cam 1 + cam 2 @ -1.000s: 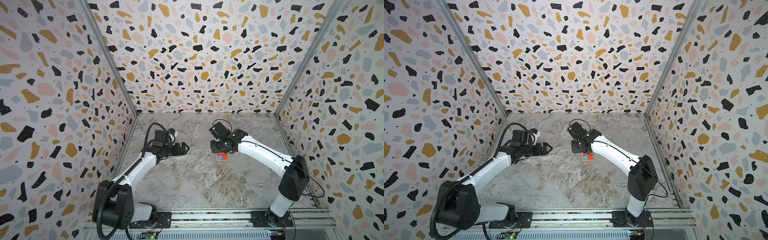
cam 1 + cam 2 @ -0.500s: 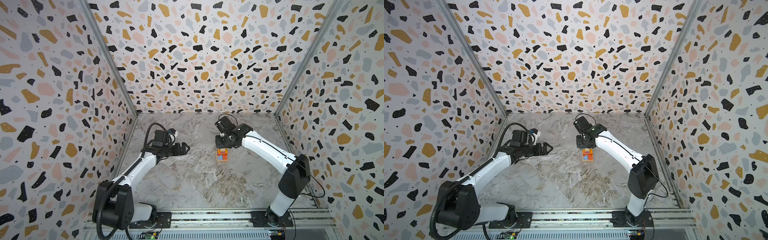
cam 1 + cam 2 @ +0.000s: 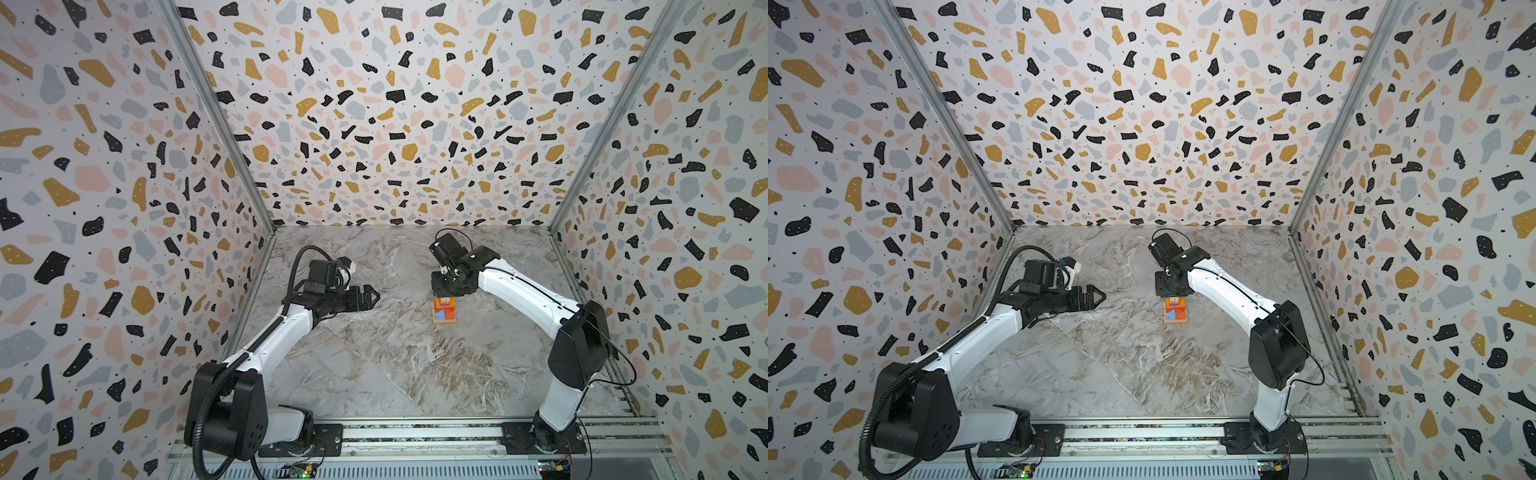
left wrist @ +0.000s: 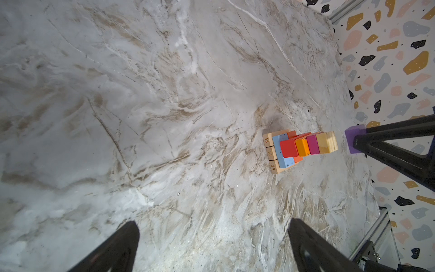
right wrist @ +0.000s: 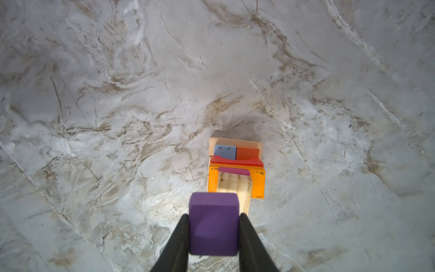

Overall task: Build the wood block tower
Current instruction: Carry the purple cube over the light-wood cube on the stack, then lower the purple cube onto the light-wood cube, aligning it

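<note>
Right gripper clamped the purple cube just above the tower, not touching; left gripper hung wide open, empty.

You have a marbled tabletop; three tan base blocks lie on it, beneath your right gripper

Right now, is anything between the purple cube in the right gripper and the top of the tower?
Nothing visible. The right gripper holds the purple cube just clear of the tan cube that tops the tower, and the gap between them is empty. The left gripper is open, well aside.
</note>
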